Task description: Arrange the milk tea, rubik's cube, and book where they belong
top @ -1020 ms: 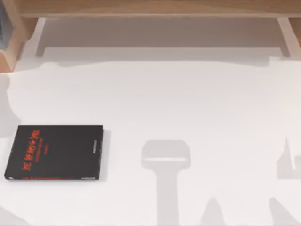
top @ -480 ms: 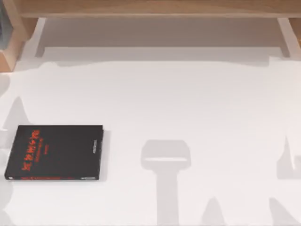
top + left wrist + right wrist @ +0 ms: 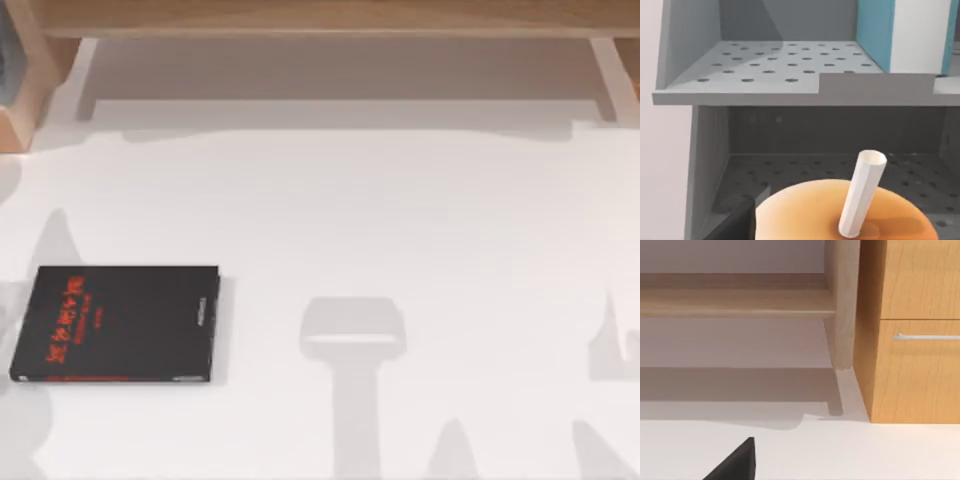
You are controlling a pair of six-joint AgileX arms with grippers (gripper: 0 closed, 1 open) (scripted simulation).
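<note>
The milk tea (image 3: 805, 210), an orange cup with a white straw (image 3: 862, 195), hangs close under my left wrist in front of the lower level of a grey perforated rack (image 3: 790, 92). My left gripper (image 3: 805, 235) is shut on the cup, with one dark finger (image 3: 735, 226) showing against its side. The book (image 3: 900, 35), black with red characters, lies flat at the table's left. The rubik's cube is out of view. My right gripper (image 3: 740, 467) is parked low over the white table near a wooden cabinet.
A light blue object with a white strip stands upright on the rack's upper level. A wooden shelf (image 3: 320, 20) runs along the back edge. A wooden cabinet with a drawer handle (image 3: 925, 336) stands beside a shelf leg (image 3: 842, 305).
The arm's shadow at the table's left edge has crept to the right and grown taller. The black book has not moved.
</note>
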